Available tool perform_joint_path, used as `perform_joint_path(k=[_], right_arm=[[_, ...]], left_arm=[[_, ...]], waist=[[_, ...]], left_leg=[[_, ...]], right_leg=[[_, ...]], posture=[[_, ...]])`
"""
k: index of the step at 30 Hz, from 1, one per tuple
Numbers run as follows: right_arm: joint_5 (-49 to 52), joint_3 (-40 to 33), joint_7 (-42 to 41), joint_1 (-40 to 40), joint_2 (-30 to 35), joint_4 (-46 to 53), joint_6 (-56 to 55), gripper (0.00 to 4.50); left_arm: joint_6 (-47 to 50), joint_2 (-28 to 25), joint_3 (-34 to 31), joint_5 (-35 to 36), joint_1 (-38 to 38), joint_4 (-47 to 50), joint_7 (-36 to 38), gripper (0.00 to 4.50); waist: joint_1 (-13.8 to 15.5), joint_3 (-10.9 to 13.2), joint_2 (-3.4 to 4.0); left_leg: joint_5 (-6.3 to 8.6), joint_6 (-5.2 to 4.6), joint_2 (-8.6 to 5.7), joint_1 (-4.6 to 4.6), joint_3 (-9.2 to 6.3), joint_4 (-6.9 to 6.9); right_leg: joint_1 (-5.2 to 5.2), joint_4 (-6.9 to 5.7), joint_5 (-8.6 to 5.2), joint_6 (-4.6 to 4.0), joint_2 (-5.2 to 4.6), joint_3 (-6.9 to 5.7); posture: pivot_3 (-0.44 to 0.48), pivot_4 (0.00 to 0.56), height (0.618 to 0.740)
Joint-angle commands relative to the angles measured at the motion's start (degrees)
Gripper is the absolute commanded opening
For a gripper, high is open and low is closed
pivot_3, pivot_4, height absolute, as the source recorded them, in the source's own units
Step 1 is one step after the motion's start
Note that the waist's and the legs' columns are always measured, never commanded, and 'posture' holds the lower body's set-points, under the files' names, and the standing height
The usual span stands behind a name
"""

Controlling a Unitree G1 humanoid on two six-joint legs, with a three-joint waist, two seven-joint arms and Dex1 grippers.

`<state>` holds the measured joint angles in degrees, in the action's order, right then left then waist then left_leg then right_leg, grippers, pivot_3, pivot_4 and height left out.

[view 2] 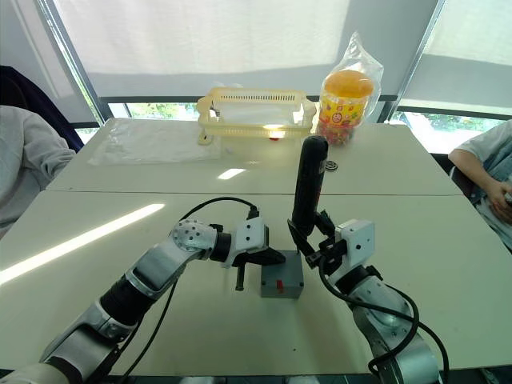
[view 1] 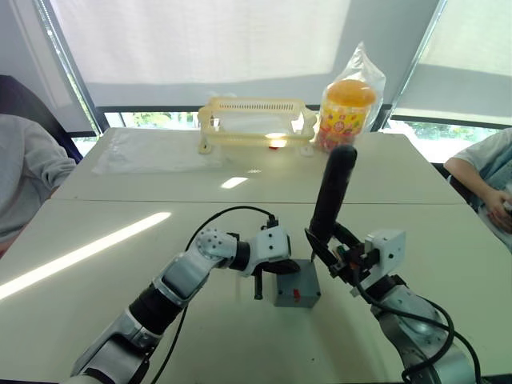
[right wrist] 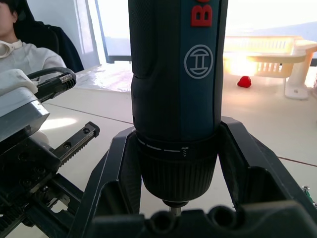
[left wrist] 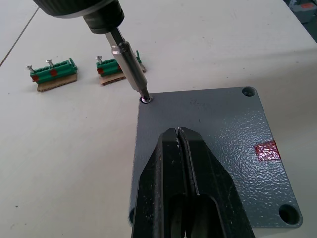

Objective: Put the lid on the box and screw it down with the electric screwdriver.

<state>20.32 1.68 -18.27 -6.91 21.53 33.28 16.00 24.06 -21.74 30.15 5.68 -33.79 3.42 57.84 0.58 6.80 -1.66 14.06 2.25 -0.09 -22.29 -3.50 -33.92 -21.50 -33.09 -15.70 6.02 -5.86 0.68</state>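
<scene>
The left gripper (left wrist: 181, 148), jaws together, presses down on the lid (left wrist: 223, 139), which sits on the box (view 1: 297, 290) on the bench (view 1: 120, 240). The right gripper (right wrist: 178, 163), jaws clamped on the electric screwdriver (view 1: 331, 192), holds it near-upright with its bit in a corner screw (left wrist: 145, 99) of the lid.

White tables (view 1: 120, 232), sunlight streak; shaded windows (view 1: 200, 36) behind; seated people at sides.

We see the box (view 2: 282, 284) on the near bench (view 2: 200, 336), lid (left wrist: 208, 144) on top. The screwdriver (view 2: 309, 188) stands upright at the lid's corner. Two connectors (left wrist: 52, 75) lie beside the box. Behind, on the far bench, a rack (view 2: 254, 112) sits left of a jar (view 2: 346, 96).
</scene>
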Motion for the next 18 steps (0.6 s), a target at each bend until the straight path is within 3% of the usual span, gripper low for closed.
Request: perform_joint_path(k=[1,18], right_arm=[[-1.72,1.32,-0.83,-4.49,1.54,-11.45,7.92,1.78],[-3.83,1.06,-2.51,-8.61,1.02,-12.81,3.33,1.78]], left_arm=[[1.53,-0.95,1.42,-2.04,1.73,-2.71,0.07,0.0],[1.51,-1.04,1.56,-2.1,1.78,-2.63,0.2,0.0]], waist=[[0.01,0.0,0.0],[0.18,-0.05,-0.08]], left_leg=[[0.0,0.0,0.0,0.0,0.0,0.0],[0.01,0.0,-0.03,-0.02,0.0,-0.01]], right_leg=[[0.0,0.0,0.0,0.0,0.0,0.0],[0.08,0.07,0.0,0.0,-0.04,-0.01]], posture=[[0.0,0.15,0.74],[0.0,0.15,0.74]])
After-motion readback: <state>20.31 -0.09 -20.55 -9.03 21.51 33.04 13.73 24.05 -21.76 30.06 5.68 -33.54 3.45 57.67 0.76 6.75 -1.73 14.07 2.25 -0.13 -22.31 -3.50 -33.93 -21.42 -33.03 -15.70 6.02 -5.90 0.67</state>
